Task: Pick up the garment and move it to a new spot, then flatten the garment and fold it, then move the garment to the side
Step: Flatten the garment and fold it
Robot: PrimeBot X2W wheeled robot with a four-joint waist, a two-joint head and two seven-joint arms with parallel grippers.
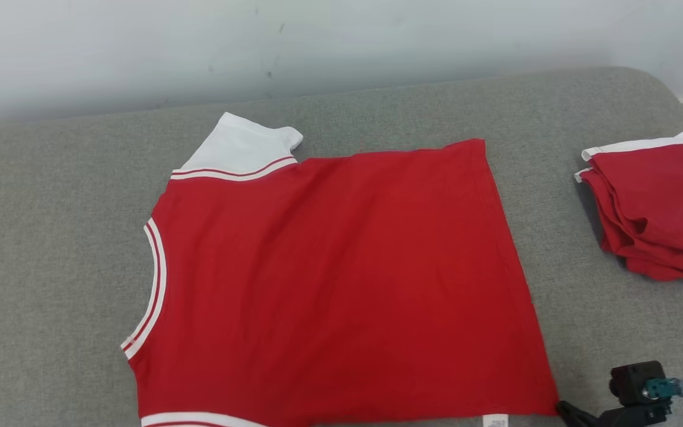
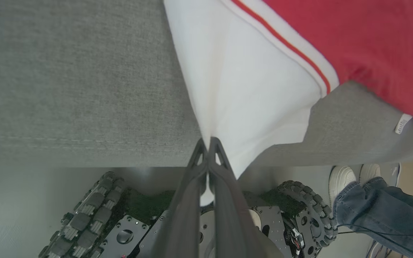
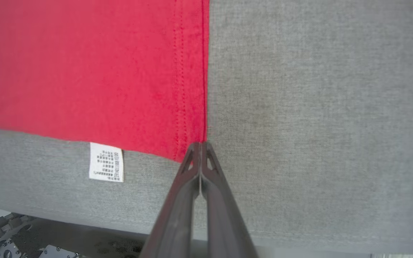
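A red fabric garment [image 1: 341, 279] with white sleeves and red-and-white striped trim lies spread flat across a grey woven upholstered surface [image 1: 51, 237], its neckline toward the robot's left and its bottom hem toward the right. One white sleeve [image 1: 241, 145] points at the far wall.

At the near edge, the left gripper [image 2: 209, 141] has its two dark fingers pressed together on the tip of the other white sleeve [image 2: 249, 89], which is drawn into a taut point at the surface's stitched front edge. The right gripper [image 3: 200, 145] is likewise closed, fingertips meeting at the near corner of the stitched red hem; it appears to pinch that corner, though the contact itself is hard to make out. A small white printed care label [image 3: 106, 162] sticks out from the garment's near edge, just beside that corner.

Well apart on the robot's right, a folded pile of red cloth with white edging [image 1: 656, 207] sits near the surface's rounded end.

Below the surface edge, the left wrist view takes in the robot's studded black wheels [image 2: 310, 211], plus a person's blue-jeaned leg [image 2: 378, 204] and white shoes [image 2: 341, 177] on the floor.
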